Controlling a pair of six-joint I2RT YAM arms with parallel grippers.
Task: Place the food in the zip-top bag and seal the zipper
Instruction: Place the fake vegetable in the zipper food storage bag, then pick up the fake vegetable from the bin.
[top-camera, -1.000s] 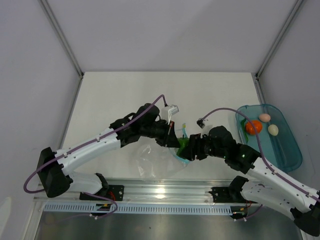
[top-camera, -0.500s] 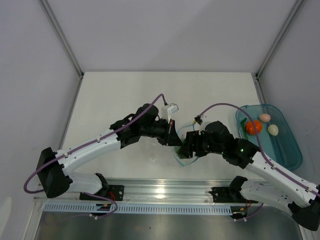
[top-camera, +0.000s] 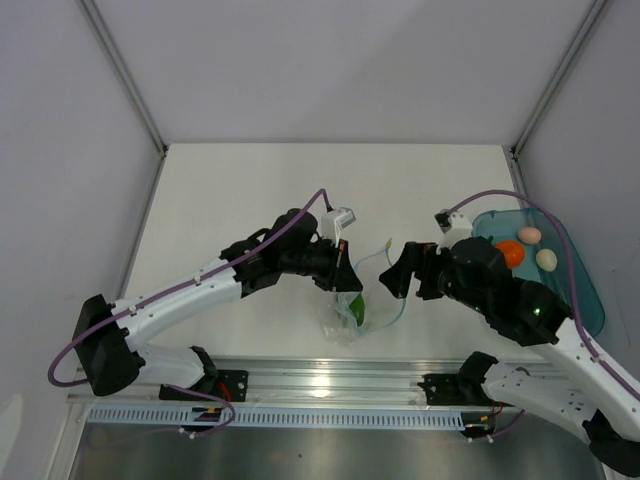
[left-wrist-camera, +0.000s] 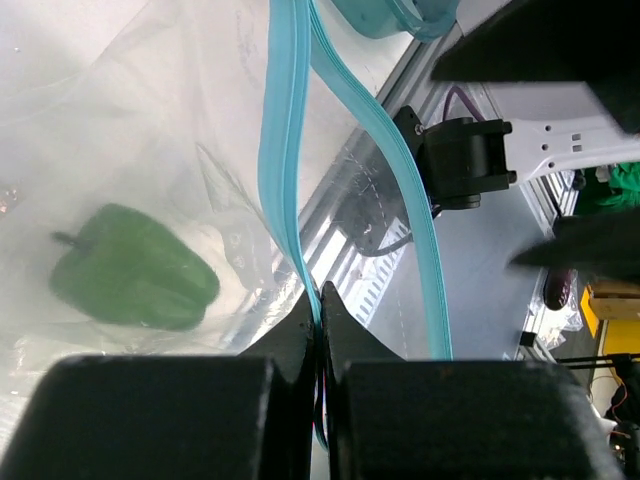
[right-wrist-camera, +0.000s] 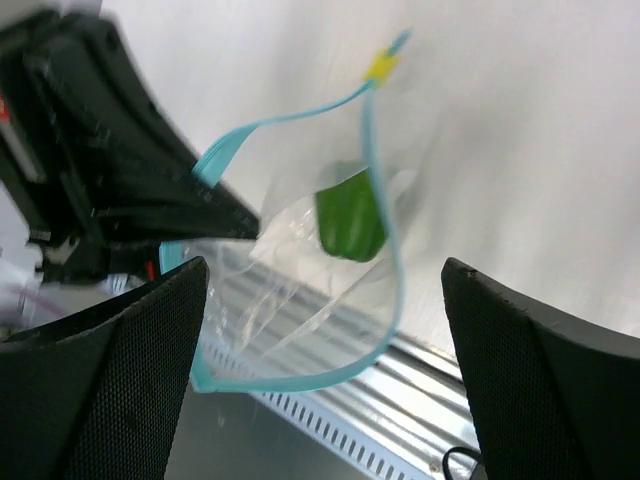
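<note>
My left gripper (top-camera: 350, 279) is shut on the teal zipper (left-wrist-camera: 285, 150) of the clear zip-top bag (top-camera: 345, 318) and holds its mouth open. The green pepper (top-camera: 358, 311) lies inside the bag; it also shows in the left wrist view (left-wrist-camera: 135, 281) and the right wrist view (right-wrist-camera: 350, 215). My right gripper (top-camera: 393, 281) is open and empty, a little to the right of the bag's mouth (right-wrist-camera: 322, 290). The orange-red round food (top-camera: 508, 252) and two pale eggs (top-camera: 529, 235) (top-camera: 546, 259) lie in the tray.
A translucent teal tray (top-camera: 575, 305) stands at the right edge of the table. A metal rail (top-camera: 330, 385) runs along the near edge just below the bag. The left arm's black wrist (right-wrist-camera: 110, 170) shows beside the bag mouth.
The right gripper let go of the green pepper inside the bag, opened and drew back to the right. The pepper now lies in the bag, which sags below the left gripper.
</note>
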